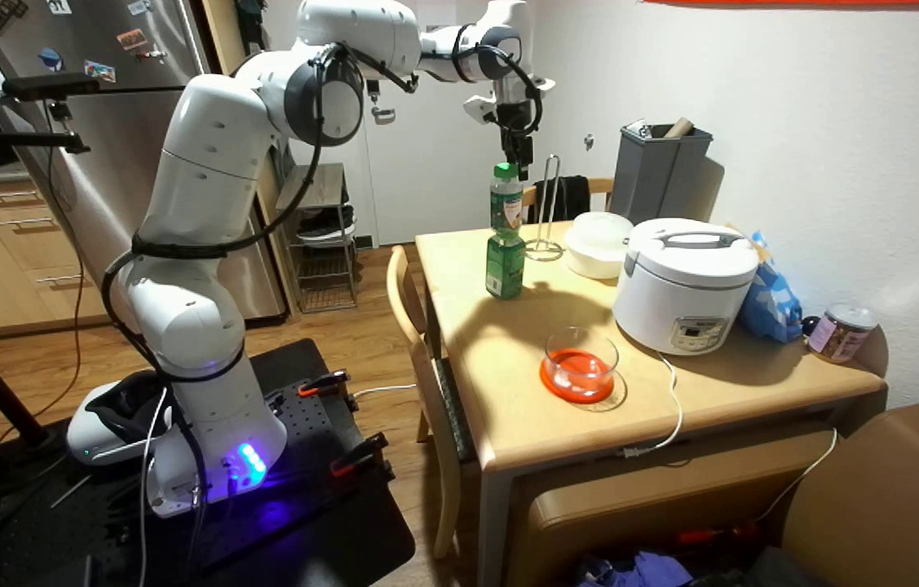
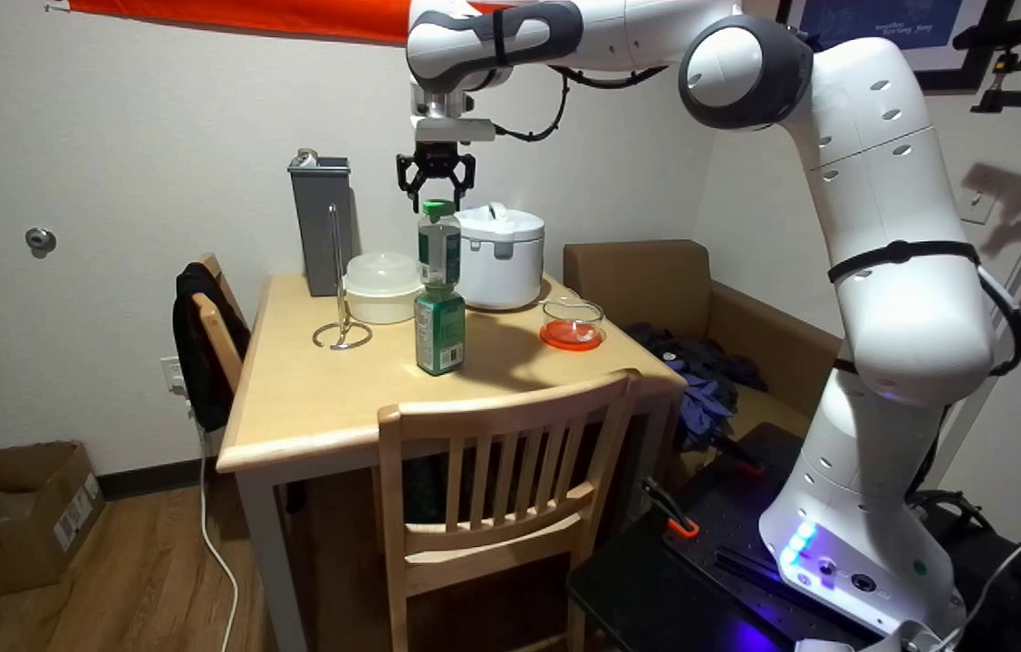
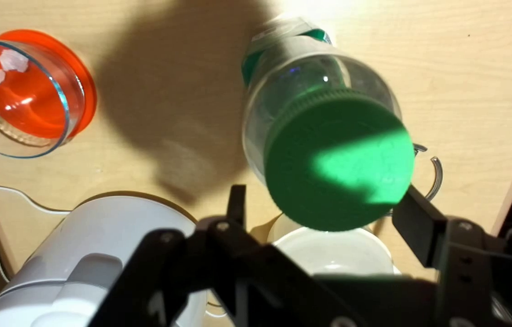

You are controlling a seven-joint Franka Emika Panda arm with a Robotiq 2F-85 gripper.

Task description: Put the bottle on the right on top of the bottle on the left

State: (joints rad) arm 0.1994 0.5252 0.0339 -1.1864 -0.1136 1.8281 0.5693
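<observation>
In both exterior views, a clear bottle with a green cap and a label (image 1: 505,210) (image 2: 439,258) stands upright on top of a green bottle (image 1: 505,267) (image 2: 439,332) on the table (image 1: 467,326). In the wrist view the green cap (image 3: 340,168) covers much of the clear bottle, and the green bottle (image 3: 250,66) shows only in part behind it. My gripper (image 1: 522,169) (image 2: 438,206) (image 3: 323,200) is open and holds nothing. Its fingertips are at about cap height, one to each side of the cap. I cannot tell whether the right finger touches the cap.
Near the stack are a metal paper towel holder (image 1: 545,244), a white lidded bowl (image 1: 596,259) and a white rice cooker (image 1: 683,285). A glass bowl (image 1: 594,350) sits on a red lid (image 1: 577,391). A grey bin (image 2: 322,226) stands behind. A wooden chair (image 2: 510,421) stands at the table edge.
</observation>
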